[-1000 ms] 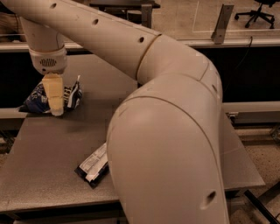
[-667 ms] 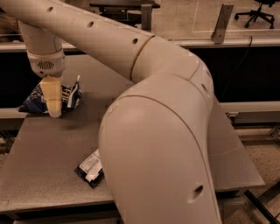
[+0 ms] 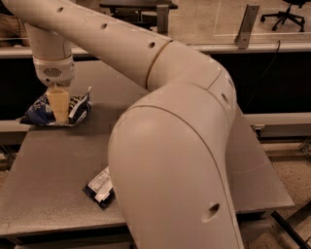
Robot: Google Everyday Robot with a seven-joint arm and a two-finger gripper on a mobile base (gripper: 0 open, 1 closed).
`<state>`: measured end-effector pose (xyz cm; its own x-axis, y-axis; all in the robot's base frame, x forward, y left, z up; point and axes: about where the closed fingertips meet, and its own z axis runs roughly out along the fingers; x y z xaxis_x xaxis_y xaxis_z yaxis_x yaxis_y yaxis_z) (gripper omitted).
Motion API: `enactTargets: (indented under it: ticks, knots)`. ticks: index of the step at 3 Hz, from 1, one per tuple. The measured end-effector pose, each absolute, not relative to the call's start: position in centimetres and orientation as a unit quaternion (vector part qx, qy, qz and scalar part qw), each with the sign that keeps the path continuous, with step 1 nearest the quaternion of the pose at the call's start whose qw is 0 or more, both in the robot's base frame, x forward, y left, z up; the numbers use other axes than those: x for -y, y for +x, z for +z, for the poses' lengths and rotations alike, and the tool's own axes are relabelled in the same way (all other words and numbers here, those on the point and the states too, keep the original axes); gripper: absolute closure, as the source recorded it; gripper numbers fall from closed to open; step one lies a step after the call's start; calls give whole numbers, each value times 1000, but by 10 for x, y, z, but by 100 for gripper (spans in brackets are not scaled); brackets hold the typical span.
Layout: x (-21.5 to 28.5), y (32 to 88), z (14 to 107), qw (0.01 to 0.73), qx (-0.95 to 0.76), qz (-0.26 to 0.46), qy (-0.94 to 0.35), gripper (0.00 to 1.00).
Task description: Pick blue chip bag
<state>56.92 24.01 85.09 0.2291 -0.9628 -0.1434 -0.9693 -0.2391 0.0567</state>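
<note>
The blue chip bag (image 3: pixel 77 110) lies crumpled at the far left of the grey table (image 3: pixel 53 175), dark blue with white lettering and a silvery torn edge. My gripper (image 3: pixel 60 115) hangs straight down from the white wrist over the middle of the bag, its cream fingers (image 3: pixel 59 103) reaching down onto the bag. The fingers cover the bag's centre.
A flat black bar wrapper with a white label (image 3: pixel 101 187) lies near the table's front edge, partly behind my big white arm (image 3: pixel 180 146), which hides the table's middle. An office chair (image 3: pixel 285 11) stands far back right.
The arm's elbow has swung toward the left and forward in view. The gripper has stayed over the chip bag, a little lower onto it.
</note>
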Motion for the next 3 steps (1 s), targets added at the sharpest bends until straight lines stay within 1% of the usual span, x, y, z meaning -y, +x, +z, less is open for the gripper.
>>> enactTargets:
  ticks: [1,2,3]
  knots:
    - [-226,574,869,35,-620,98,-778,85]
    - [-206,593,935,114,-611,137,-771,100]
    - [-192,606,987,181,-595,155,-768,100]
